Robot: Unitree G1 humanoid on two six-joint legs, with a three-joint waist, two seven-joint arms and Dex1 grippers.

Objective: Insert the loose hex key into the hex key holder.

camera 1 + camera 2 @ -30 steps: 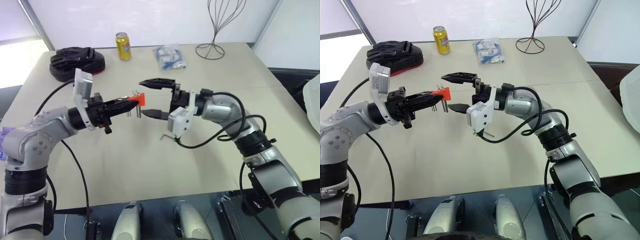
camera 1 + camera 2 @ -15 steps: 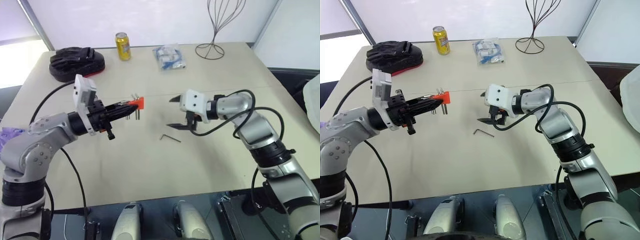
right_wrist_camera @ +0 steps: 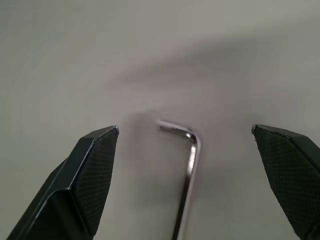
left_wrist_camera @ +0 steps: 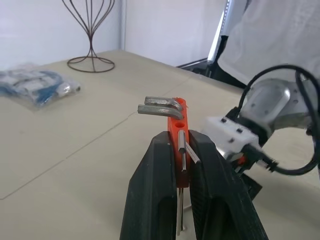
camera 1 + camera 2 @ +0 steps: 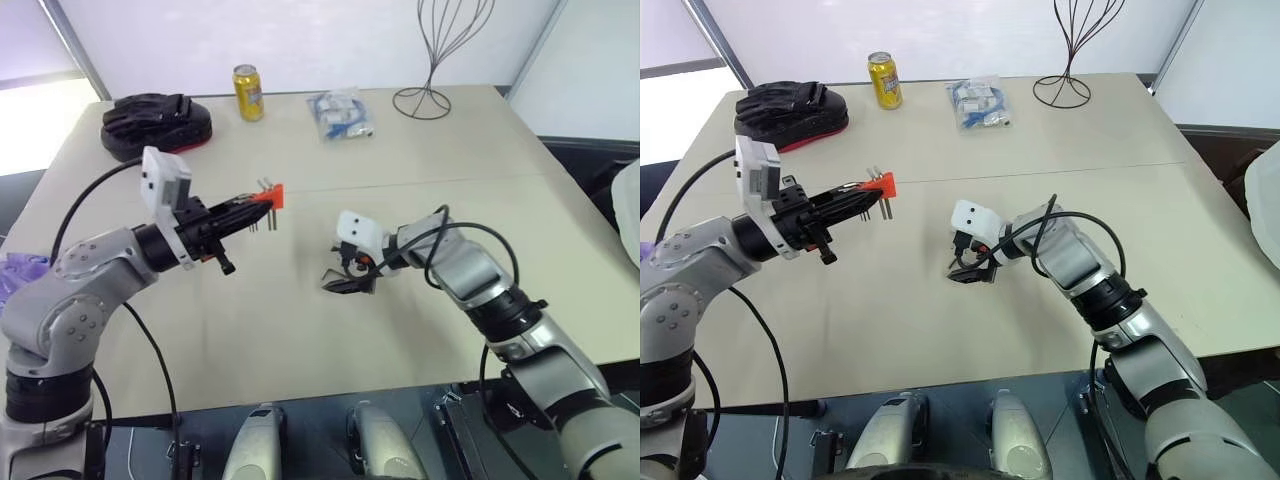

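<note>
The right gripper point(image 3: 185, 175) hangs low over the table point(image 5: 300, 330) with its jaws spread wide and nothing between them. Seen from its wrist, the loose key point(image 3: 186, 170) lies flat on the table squarely in the gap between the two fingers point(image 3: 85, 175), apart from both. Its long leg runs along the gripper's own pointing line, away from the bend and back toward the wrist; the short leg turns off sideways toward one finger. So the fingers stand either side of the long leg, across it, which looks like the right set for a pinch. From the head, the right gripper point(image 5: 350, 277) sits at the key's spot near the middle of the table, tilted down and toward the robot's left.

Out to the left and higher, the left gripper point(image 5: 235, 207) is clenched on the holder point(image 5: 272, 195), held level in the air well clear of the table. From its wrist, the orange-red block point(image 4: 178, 122) is pinched between the black fingers point(image 4: 155, 195), with bent keys point(image 4: 159, 106) sticking out near its far end.

The right arm is plainly the nearer one to the loose key. I judge the next move is a short drop and a close on the long leg, then a carry leftward and up to the holder.
</note>
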